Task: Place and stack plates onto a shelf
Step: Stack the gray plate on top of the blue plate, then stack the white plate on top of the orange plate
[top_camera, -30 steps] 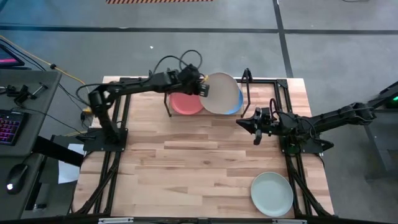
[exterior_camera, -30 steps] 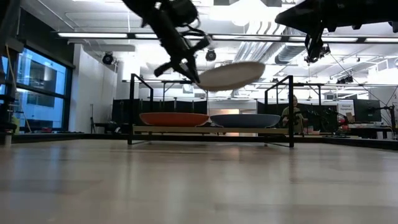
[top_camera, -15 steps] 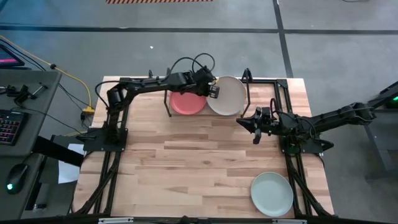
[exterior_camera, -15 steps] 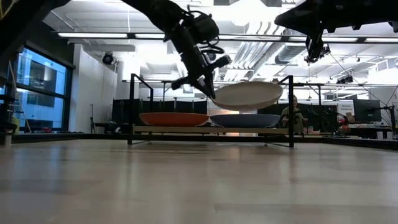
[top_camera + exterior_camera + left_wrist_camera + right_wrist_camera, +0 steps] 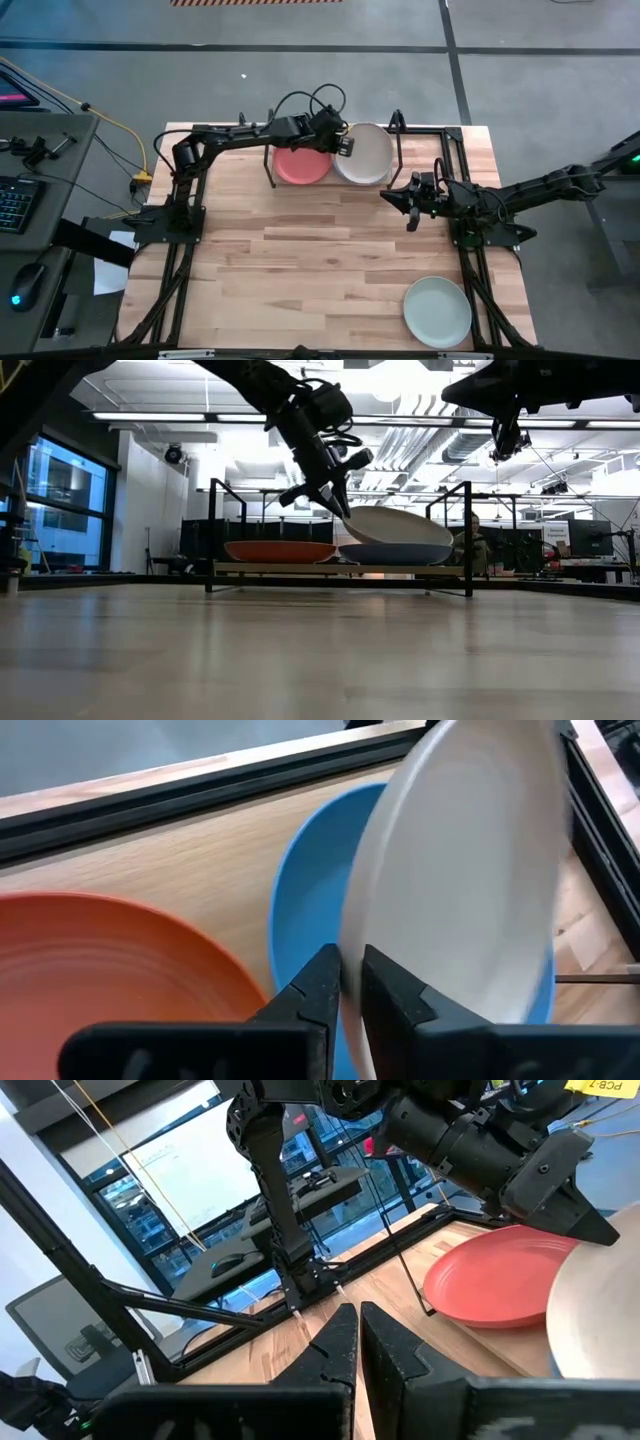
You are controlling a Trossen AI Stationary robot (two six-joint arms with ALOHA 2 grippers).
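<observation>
My left gripper [image 5: 341, 146] [image 5: 338, 508] reaches over the shelf [image 5: 340, 569] and is shut on the cream-white plate [image 5: 366, 154] [image 5: 395, 525] [image 5: 470, 870]. This plate covers the blue plate [image 5: 305, 910] [image 5: 395, 554], which sits on the shelf's right half. The red plate [image 5: 300, 166] [image 5: 280, 550] [image 5: 495, 1280] sits on the left half. The pale green plate [image 5: 437, 311] lies flat on the table near its near right corner. My right gripper [image 5: 406, 200] [image 5: 358, 1342] hovers shut above the table, right of the shelf. My left gripper pinches the cream-white plate's rim [image 5: 350, 945] at the plate's left edge, one finger [image 5: 310, 990] on each face. The fingers come from the table's left, slanting down. The plate is tilted: the held edge is raised and the opposite edge [image 5: 448, 538] lies on the blue plate.
The shelf's upright posts [image 5: 397, 125] [image 5: 469, 510] stand close around the plates. A black frame [image 5: 455, 135] edges the table. Bare wood [image 5: 300, 270] stretches between the shelf and the near edge. A desk with a keyboard [image 5: 15, 205] stands off the table's left.
My left gripper has moved toward the table's right and down, carrying the cream-white plate from above the shelf onto the blue plate. The plate was lifted clear; now it tilts with its right edge on the blue plate.
</observation>
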